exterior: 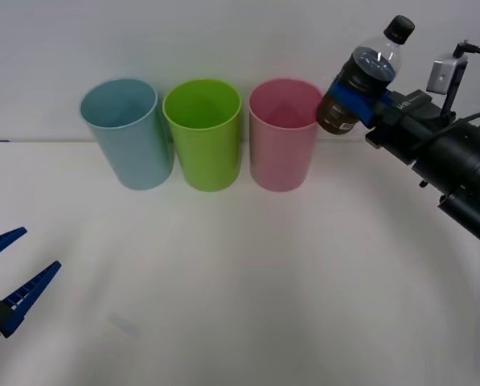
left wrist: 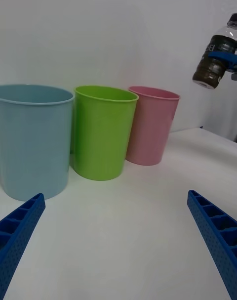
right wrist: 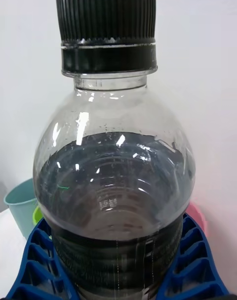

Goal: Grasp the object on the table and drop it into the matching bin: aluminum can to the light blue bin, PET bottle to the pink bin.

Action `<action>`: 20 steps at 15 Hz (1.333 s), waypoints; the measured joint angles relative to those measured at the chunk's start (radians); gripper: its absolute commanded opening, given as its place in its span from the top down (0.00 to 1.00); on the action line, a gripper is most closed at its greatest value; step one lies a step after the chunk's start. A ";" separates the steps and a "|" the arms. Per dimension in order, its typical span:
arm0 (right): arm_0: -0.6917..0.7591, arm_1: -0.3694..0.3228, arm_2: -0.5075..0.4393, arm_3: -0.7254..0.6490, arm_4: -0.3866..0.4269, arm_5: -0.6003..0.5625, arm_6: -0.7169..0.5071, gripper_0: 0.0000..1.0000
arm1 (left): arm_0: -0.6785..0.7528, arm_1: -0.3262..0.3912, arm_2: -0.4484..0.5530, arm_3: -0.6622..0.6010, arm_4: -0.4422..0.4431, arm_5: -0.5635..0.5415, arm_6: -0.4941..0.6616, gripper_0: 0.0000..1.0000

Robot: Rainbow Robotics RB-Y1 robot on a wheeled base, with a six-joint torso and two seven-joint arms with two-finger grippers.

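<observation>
Aloft, right hand (exterior: 360, 100) clamped on PET bottle (exterior: 360, 80) with dark label, beside pink bin (exterior: 284, 137) rim, left hand (exterior: 10, 269) open

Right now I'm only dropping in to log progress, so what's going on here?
The right gripper has its jaws shut on the small clear plastic bottle with a black cap, holding it tilted in the air beside the rim of the tall pale pink plastic bin, not yet over its opening. The left gripper waits open well above the white table. The lime green bin and light blue bin stand alongside.
</observation>
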State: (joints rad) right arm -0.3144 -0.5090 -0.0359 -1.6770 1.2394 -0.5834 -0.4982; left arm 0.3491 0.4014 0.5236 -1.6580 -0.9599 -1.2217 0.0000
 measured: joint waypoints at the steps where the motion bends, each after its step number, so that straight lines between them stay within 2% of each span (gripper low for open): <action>1: -0.023 0.001 -0.003 0.000 0.035 0.000 -0.041 1.00 | 0.000 0.000 0.000 0.000 0.000 0.000 0.000 0.00; 5: -0.104 0.013 -0.008 0.017 0.186 0.000 -0.172 1.00 | 0.000 0.000 0.000 0.000 0.000 0.000 0.000 0.00; 11: -0.241 0.133 -0.034 0.170 0.357 0.000 -0.179 1.00 | 0.000 0.000 0.000 0.000 0.000 0.000 0.000 0.00; 17: -0.367 0.233 -0.058 0.327 0.475 0.001 -0.169 1.00 | 0.000 0.000 0.000 0.000 0.000 0.000 0.000 0.00; 20: -0.397 0.253 -0.061 0.371 0.492 0.002 -0.161 1.00 | 0.000 0.000 0.000 0.000 0.000 0.000 0.000 0.00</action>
State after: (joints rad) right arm -0.7115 -0.2558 -0.0966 -1.3062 1.7317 -0.5816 -0.6596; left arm 0.3491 0.4014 0.5236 -1.6580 -0.9599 -1.2217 0.0000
